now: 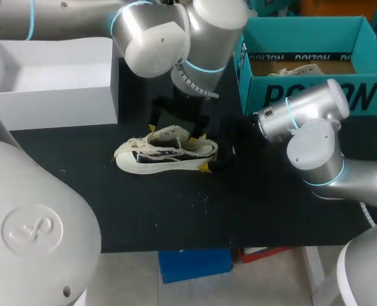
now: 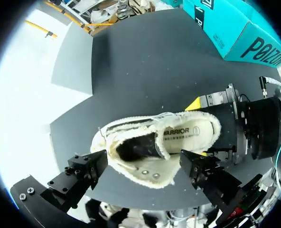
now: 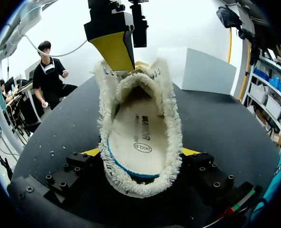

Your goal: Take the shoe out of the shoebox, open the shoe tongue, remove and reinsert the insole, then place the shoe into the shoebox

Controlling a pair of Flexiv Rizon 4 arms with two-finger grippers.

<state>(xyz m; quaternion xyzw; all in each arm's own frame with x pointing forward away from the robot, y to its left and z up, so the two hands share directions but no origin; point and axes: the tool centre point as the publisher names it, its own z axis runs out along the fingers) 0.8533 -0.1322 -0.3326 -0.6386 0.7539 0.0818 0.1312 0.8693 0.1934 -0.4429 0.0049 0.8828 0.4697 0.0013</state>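
**Shoe out of box, insole seated**

Right gripper (image 3: 140, 152) is clamped on the heel of the shoe (image 3: 171, 123) on the worktop (image 3: 216, 118), insole (image 3: 135, 137) inside. Ahead, left gripper (image 2: 144, 161) hangs wide open and empty over it. Insole step unclear; return to the far shoebox (image 1: 303, 89) is left.

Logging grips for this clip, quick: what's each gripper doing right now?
Left gripper: over the shoe; wide open.
Right gripper: shut on the shoe, at its heel.

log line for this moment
white canvas sneaker on black table, outside teal shoebox | right gripper shut on heel | left gripper above its opening
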